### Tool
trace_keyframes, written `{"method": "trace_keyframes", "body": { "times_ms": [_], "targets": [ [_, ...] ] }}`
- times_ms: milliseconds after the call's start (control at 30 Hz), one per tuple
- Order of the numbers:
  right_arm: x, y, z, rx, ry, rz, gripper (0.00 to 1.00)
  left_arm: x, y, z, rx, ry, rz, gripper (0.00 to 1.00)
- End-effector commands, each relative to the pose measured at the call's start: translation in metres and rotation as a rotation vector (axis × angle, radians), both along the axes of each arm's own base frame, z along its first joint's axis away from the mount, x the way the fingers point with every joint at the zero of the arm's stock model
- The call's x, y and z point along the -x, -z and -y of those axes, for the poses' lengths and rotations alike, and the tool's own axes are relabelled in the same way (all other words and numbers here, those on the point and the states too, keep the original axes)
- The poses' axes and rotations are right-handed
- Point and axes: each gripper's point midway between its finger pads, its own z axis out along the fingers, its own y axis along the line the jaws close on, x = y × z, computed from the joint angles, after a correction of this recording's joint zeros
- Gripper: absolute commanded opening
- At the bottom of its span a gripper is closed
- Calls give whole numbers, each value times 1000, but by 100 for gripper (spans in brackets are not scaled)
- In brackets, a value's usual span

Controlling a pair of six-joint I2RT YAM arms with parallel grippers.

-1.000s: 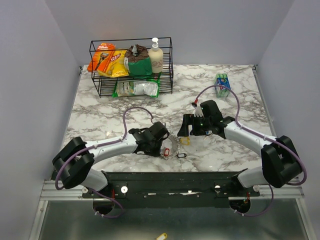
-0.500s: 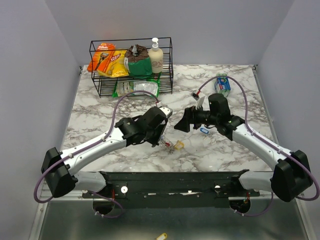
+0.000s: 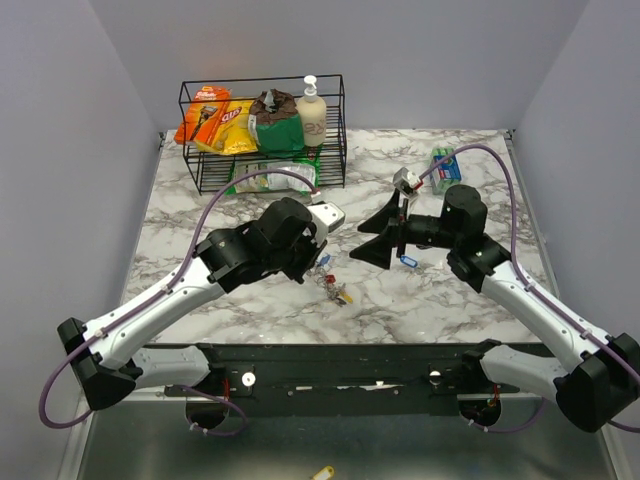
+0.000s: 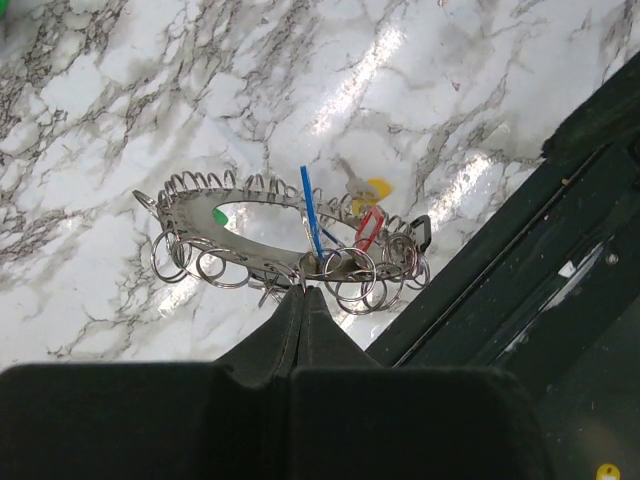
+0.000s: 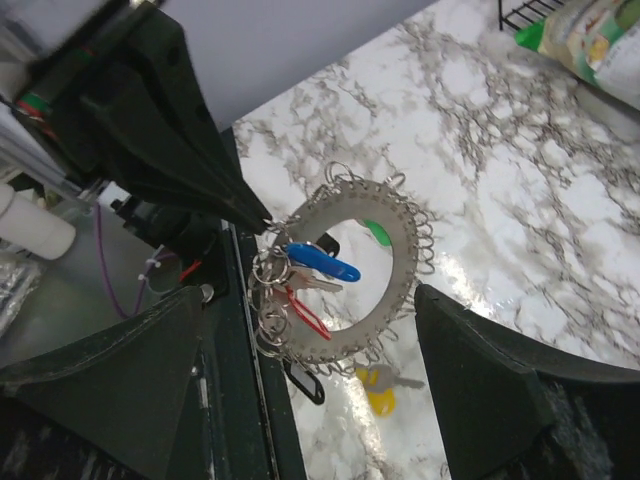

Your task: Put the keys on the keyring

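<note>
- The left arm has risen well above the table and carried the ring [image 4: 180,218] along. The right arm has risen too and turned to face it.
- The left pincer [image 3: 322,262] is closed tight on the ring's near rim. It seems to hold the ring well clear of the table [image 3: 200,220], a little left of centre.
- The ring is a flat, stiff metal band fringed with small loops. It is likely light but slick, so this edge-on pinch could let it swivel. The bare band, away from the loops, looks the best place to grip.
- Of the keys [image 3: 331,283], a blue tag [image 5: 320,262], a red key [image 5: 300,308] and a black tag [image 5: 305,382] hang bunched beside the pincer and should swing freely. A yellow key [image 5: 378,388] shows below them; I cannot tell whether it hangs or lies on the table.
- The right pincer [image 3: 378,242] is wide open and holds nothing. It sits just right of the ring, its jaws toward it.
</note>
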Motion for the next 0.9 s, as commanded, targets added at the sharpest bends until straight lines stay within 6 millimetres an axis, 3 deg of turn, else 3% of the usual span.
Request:
{"method": "trace_keyframes", "body": {
  "times_ms": [0,133,467,667,867],
  "targets": [
    [18,-20,-5,-62,-127,74,93,12,12,0,-55,117,-43,0],
    [24,-15,-7,-63,-169,63,91,19,19,7,-55,184,-76,0],
    [34,-17,-9,-85,-247,45,82,31,-9,22,65,323,-21,0],
    [42,-32,-14,-133,-294,48,79,45,-28,37,176,427,-14,0],
    [55,-35,-30,-128,-366,55,75,50,-45,40,206,466,-2,0]
  ]
}}
